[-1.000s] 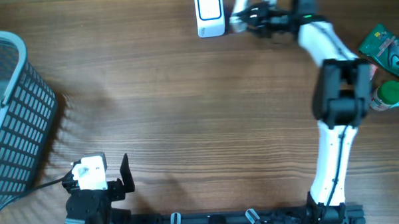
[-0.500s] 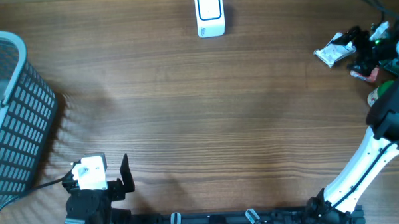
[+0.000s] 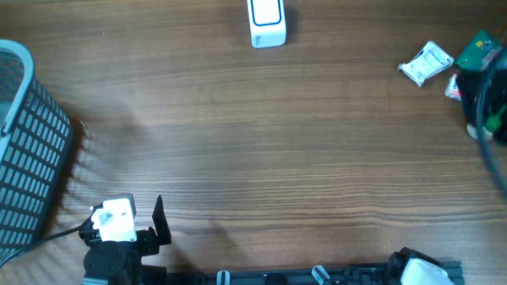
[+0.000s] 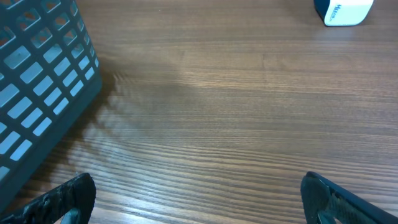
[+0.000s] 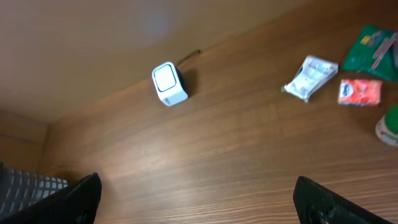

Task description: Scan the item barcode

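Right gripper (image 5: 198,202) jaws apart, empty — your white packet (image 5: 310,76) lies well apart from the scanner (image 5: 168,84); scanning looks finished.

L claw (image 4: 199,199) jaws wide, low over table, R claw (image 5: 199,199) jaws wide, raised high, both empty
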Robot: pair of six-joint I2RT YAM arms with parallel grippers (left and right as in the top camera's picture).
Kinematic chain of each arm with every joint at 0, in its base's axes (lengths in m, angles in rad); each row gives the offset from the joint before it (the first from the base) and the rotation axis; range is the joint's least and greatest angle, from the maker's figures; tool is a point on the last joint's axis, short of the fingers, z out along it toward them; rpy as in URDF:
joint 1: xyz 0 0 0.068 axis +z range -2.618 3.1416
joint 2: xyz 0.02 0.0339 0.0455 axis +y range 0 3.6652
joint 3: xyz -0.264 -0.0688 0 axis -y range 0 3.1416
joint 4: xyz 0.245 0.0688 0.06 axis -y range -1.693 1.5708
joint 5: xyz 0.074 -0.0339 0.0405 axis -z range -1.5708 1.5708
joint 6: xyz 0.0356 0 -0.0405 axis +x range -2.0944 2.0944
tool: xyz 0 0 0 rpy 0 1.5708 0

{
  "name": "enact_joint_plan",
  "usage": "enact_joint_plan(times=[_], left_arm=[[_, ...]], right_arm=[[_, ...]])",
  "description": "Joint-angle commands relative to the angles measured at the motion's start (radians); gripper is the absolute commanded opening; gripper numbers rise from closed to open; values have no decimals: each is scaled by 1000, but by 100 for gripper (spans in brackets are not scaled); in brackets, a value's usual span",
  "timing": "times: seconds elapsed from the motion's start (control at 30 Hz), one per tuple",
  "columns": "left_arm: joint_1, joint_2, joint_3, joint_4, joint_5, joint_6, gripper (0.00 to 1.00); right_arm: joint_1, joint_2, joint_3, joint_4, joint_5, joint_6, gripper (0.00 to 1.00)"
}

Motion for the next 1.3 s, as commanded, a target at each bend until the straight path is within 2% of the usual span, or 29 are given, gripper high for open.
enact_joint_plan(times=[0.0,0.13,0.2,0.27,0.33,0.4,0.53,0.57,0.77,0.87,1.03,1.27], left_arm=[[-5,-6,-1,2,8,-5,100],[-5,-6,-1,2,8,-5,100],[-5,-6,-1,2,8,-5,100],[-5,-6,-1,2,8,-5,100],[-5,-6,-1,2,8,-6,100],[-5,-6,-1,2,8,-5,100],[-5,-6,-1,2,8,-5,100],[-5,-6,-1,2,8,-5,100],[-5,-6,-1,2,8,-5,100],[-5,-6,-1,2,8,-5,100],[-5,-6,-1,2,8,-6,100],[-5,-6,-1,2,8,-5,100]], right_arm=[[-2,-122,-10,-2,17,-18,100],[3,-254,-13,-12,74,-18,100],[50,-319,-42,6,87,-21,100],[151,-432,-146,132,120,-21,100],[227,-555,-300,306,129,-21,100],[293,-727,-551,516,129,-21,100],[330,-979,-1007,869,128,-14,100],[330,-1041,-1159,1007,129,4,100],[370,-1181,-1667,1521,151,57,100],[421,-1204,-1787,1592,249,58,100],[434,-1204,-1947,1672,298,60,100],[434,-1204,-2066,1661,305,58,100]])
